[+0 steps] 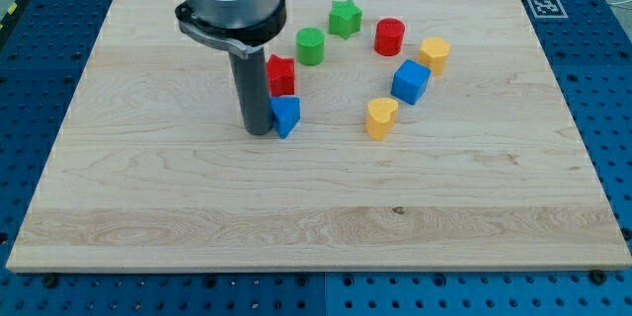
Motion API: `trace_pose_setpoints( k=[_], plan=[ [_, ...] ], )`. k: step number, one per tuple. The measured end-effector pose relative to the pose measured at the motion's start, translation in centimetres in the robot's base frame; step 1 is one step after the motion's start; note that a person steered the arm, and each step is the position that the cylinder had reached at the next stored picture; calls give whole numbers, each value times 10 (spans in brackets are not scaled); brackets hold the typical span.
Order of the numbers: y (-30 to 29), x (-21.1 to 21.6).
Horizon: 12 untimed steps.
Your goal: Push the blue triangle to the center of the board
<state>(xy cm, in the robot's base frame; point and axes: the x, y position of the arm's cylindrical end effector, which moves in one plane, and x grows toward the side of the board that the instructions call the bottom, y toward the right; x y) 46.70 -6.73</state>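
The blue triangle [286,116] lies on the wooden board [316,247], left of the middle. My tip [258,130] stands right against the triangle's left side, touching it. A red block [281,75] sits just above the blue triangle, partly behind the rod.
A green cylinder [310,46], a green star [345,18] and a red cylinder [389,37] lie in an arc near the view's top. A yellow block [434,55], a blue cube [410,82] and a yellow block [380,117] lie right of the middle.
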Motion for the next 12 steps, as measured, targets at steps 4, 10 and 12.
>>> trace_pose_setpoints(
  k=[4,10,12],
  plan=[
    [24,-15],
    [42,-7],
    [42,-15]
  ],
)
